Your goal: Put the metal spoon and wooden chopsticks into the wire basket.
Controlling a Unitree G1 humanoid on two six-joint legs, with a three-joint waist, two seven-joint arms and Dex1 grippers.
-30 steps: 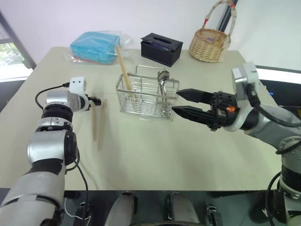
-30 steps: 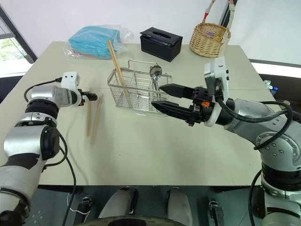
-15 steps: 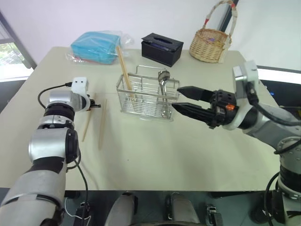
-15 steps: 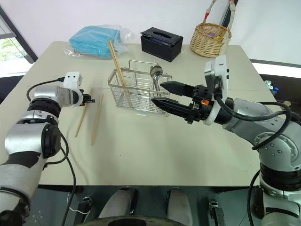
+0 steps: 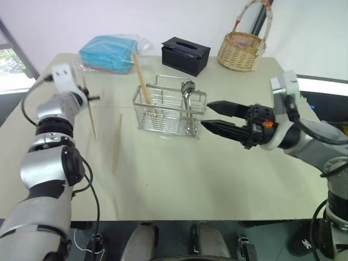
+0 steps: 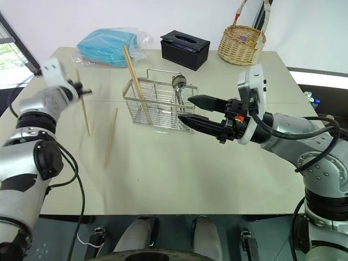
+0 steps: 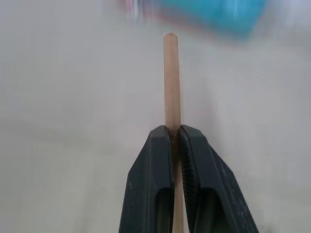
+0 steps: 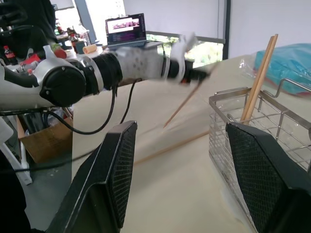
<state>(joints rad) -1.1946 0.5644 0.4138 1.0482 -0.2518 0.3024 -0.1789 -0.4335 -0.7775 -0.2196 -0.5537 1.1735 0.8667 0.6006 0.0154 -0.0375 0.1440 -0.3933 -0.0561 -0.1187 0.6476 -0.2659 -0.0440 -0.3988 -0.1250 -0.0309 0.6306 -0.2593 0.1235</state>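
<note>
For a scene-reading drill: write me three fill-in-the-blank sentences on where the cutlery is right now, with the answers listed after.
1. The left gripper is shut on one wooden ____.
2. The metal spoon stands inside the wire ____.
3. One chopstick lies flat on the ____, to the left of the wire basket.
4. The right gripper has its jaws ____, holding nothing.

Missing words: chopstick; basket; table; open
</note>
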